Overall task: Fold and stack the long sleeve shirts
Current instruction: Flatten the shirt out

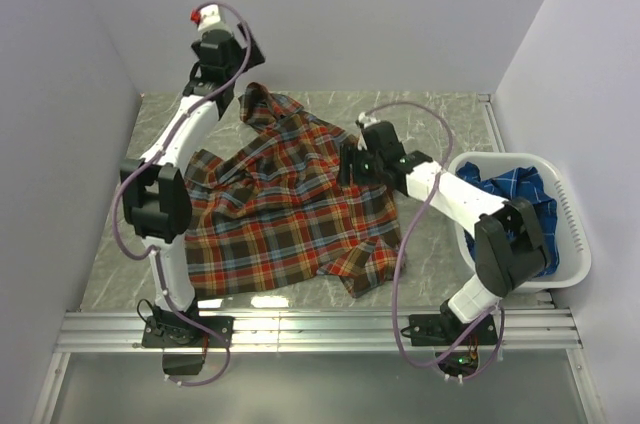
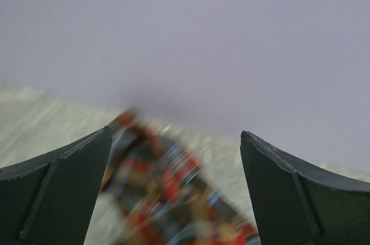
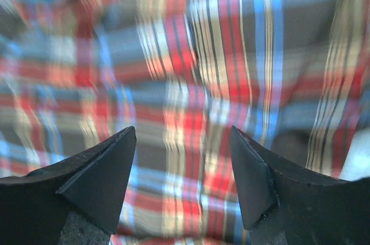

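Your left hand [image 2: 176, 155] sat up at 11 o'clock of the worktop [image 1: 440, 114], fingers spread wide w/ nothing between them, near the far end of the red-orange plaid shirt [image 1: 290, 204]. That shirt lay opened out but rumpled across the centre. Your right hand [image 3: 182, 135] hung over its 3 o'clock edge, fingers apart, pinching nothing. The blue plaid shirt [image 1: 515, 189] lay bunched in the white basket [image 1: 575, 236] at approx. 3 o'clock.

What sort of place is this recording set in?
Probably a lab robot cell: plain walls box in a marble-look table, an aluminium rail carries the arm bases, and a plaid shirt and white basket are staged.
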Tool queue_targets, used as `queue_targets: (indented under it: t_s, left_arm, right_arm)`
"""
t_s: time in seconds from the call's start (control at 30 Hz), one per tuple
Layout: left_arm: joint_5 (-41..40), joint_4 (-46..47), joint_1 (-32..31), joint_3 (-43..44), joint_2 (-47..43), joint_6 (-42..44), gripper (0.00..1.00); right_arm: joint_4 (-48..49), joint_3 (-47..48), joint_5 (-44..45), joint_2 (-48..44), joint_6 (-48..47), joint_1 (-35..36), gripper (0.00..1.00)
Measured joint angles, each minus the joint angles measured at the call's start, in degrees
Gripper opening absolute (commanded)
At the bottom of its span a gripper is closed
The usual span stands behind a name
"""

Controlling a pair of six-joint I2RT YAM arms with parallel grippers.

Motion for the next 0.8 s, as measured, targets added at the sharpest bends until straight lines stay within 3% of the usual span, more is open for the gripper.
queue_targets:
  t_s: [0.2, 0.43, 0.8]
  left_arm:
    - [-7.0, -9.7, 3.4, -20.9, -12.7, -7.0, 0.99]
    - [-8.3, -17.7, 7.9, -46.0, -27.6, -17.2, 0.98]
    - [-3.0, -21.2, 9.3, -68.5, -35.5, -28.3, 0.98]
  right_arm:
    - [1.9, 12.9, 4.1, 7.8, 0.3, -0.7, 0.62]
    - [2.2, 23.1, 5.6, 21.9, 2.6, -3.0, 0.61]
    - [-1.2, 21.3, 0.9, 27.6, 10.5, -4.3, 0.73]
